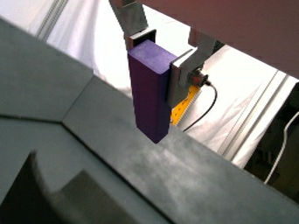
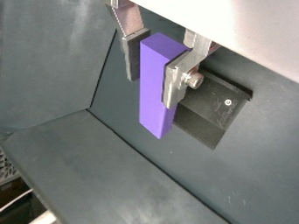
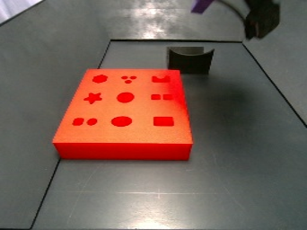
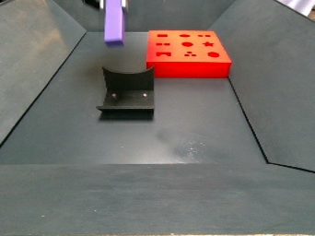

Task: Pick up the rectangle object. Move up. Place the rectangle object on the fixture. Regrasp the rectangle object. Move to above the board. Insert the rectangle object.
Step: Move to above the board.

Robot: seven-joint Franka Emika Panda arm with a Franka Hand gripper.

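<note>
Gripper: the gripper (image 2: pixel 160 54) hangs high above the dark floor; in both wrist views its two silver fingers (image 1: pixel 184 72) are closed against opposite faces of the rectangle object, one plate on each side; in a side view only a dark part of it (image 3: pixel 263 16) shows at the upper edge.

Rectangle object: the purple block (image 1: pixel 149 92) is clamped near its upper end and hangs lengthwise below the fingers, its lower end free in the air; in a wrist view (image 2: pixel 156 90) it touches nothing but the finger pads; in a side view (image 4: pixel 114 22) it hangs upright above the fixture, apart from it; in a side view only a purple tip (image 3: pixel 203 5) shows at the top edge.

Fixture: the dark bracket (image 4: pixel 127 90) stands on its base plate on the floor, just beside the board; its curved top is bare; in a side view (image 3: pixel 188 58) it sits beyond the board's far edge; in a wrist view (image 2: pixel 218 112) it lies below and behind the block.

Board: the red-orange slab (image 3: pixel 125 111) lies flat on the floor; its star, round, hexagon and rectangular cut-outs are open; in a side view (image 4: pixel 187 53) it lies behind the fixture.

Floor: dark grey tray floor (image 4: pixel 172 129) with sloping walls.
</note>
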